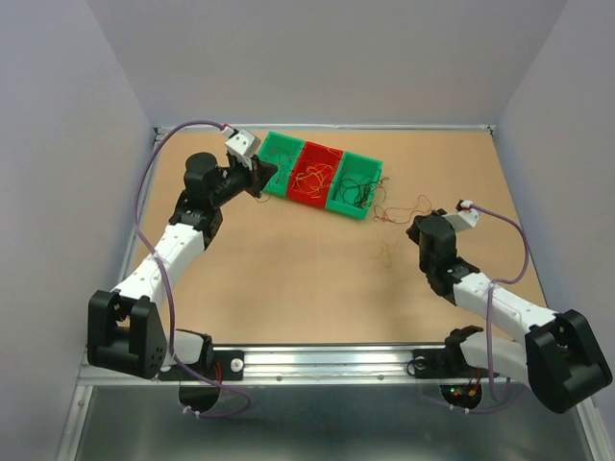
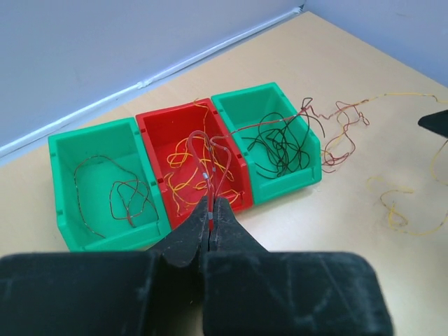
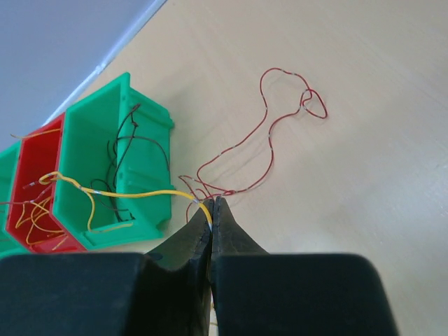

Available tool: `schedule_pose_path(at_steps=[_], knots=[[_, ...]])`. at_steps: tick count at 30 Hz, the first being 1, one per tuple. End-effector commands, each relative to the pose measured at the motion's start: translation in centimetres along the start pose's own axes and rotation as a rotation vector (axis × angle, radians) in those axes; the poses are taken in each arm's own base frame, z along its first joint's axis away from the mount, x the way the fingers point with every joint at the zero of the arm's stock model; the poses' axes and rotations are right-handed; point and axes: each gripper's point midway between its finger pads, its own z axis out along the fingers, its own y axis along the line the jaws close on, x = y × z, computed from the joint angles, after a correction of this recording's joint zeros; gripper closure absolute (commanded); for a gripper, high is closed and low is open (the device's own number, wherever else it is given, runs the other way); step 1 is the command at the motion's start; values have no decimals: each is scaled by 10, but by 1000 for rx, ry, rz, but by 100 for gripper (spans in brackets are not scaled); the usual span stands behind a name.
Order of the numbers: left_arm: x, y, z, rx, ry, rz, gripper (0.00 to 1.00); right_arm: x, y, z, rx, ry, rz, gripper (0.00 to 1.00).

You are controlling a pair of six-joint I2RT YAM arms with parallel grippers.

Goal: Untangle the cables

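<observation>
The cables are thin curly wires. In the left wrist view, dark red strands (image 2: pixel 115 196) lie in the left green bin (image 2: pixel 63 150), orange-yellow ones (image 2: pixel 183 183) in the red bin (image 2: pixel 155 126), and black ones (image 2: pixel 280 147) in the right green bin (image 2: pixel 311 168). My left gripper (image 2: pixel 211 207) is shut on a red wire (image 2: pixel 198 140) that loops up over the red bin and runs right to a loose red-and-yellow tangle (image 2: pixel 339 133) on the table. My right gripper (image 3: pixel 212 204) is shut on a yellow wire (image 3: pixel 140 194) that stretches left over the green bin (image 3: pixel 91 133). A loose red wire (image 3: pixel 269 133) lies beyond it.
From above, the three bins (image 1: pixel 282 152) stand in a row at the back centre, with my left gripper (image 1: pixel 264 179) at their left end and my right gripper (image 1: pixel 415 230) to their right. Loose wires (image 1: pixel 404 206) lie between. Another yellow strand (image 2: pixel 399 213) lies on the table. Walls enclose the table.
</observation>
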Motion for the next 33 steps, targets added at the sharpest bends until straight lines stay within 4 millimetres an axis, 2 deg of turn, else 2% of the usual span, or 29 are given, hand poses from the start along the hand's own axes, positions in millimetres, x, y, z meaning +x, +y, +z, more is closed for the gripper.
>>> schedule_pose_path(at_steps=[1,3,4,5,6,7,8,10,14,17,21,23,25,26,28,29,30,32,33], knots=[[-31,5,-4,-40,-89,51,100,-13,15,-2,-30,-28,51,99],[-35,11,-8,-82,-101,42,100,-28,4,-8,10,-95,115,100],[-35,22,-12,-136,-108,24,100,-40,-13,-11,82,-157,124,99],[-37,30,-17,-160,-122,17,100,-49,-17,-16,98,-190,140,100],[-46,35,-23,-185,-157,-18,100,-68,-21,-27,95,-250,182,100],[-48,54,-34,-239,-173,-33,100,-74,-24,-32,98,-270,196,99],[-49,61,-39,-260,-184,-49,100,-82,-26,-38,88,-296,218,99],[-56,79,-54,-313,-226,-91,100,-94,-31,-50,73,-339,253,100],[-62,93,-68,-382,-278,-114,100,-97,-29,-51,61,-341,260,100],[-61,94,-69,-384,-282,-116,100,-91,-25,-46,63,-316,238,99],[-62,94,-70,-388,-284,-108,100,-108,-25,-56,64,-355,249,99],[-63,76,-65,-279,-285,-78,100,-106,-20,-59,23,-333,246,100],[-65,66,-60,-227,-282,-63,100,-99,-13,-55,-1,-296,215,99],[-65,67,-59,-229,-278,-58,100,-95,-11,-52,-2,-281,201,95],[-63,72,-55,-246,-261,-61,100,-86,-8,-43,20,-249,154,75],[-62,74,-54,-250,-254,-64,100,-83,-7,-40,27,-239,138,59],[-56,77,-50,-249,-234,-73,100,-82,-5,-39,25,-230,127,33],[-57,77,-46,-229,-224,-68,100,-81,-3,-38,21,-221,116,3],[-50,80,-41,-227,-200,-83,100,-82,-3,-39,18,-223,119,0]])
